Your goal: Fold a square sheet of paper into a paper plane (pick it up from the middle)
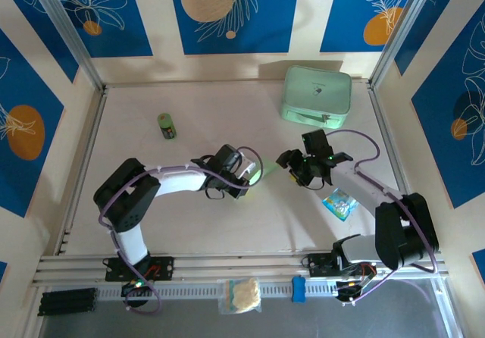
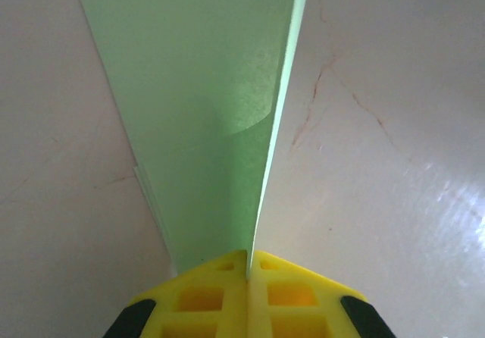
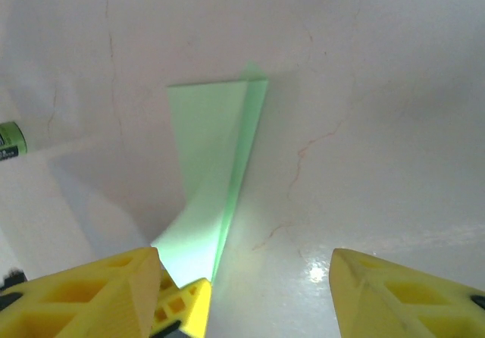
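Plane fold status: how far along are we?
Done: the paper is folded narrow and layered with a long crease, not a flat square. In hand: left gripper shut on its near end; right gripper open beside it, gripping nothing. Left: the far end looks blunt rather than a dart nose, so probably more folds, then setting it on the table.

White-and-black arms with purple cables and yellow jaws.
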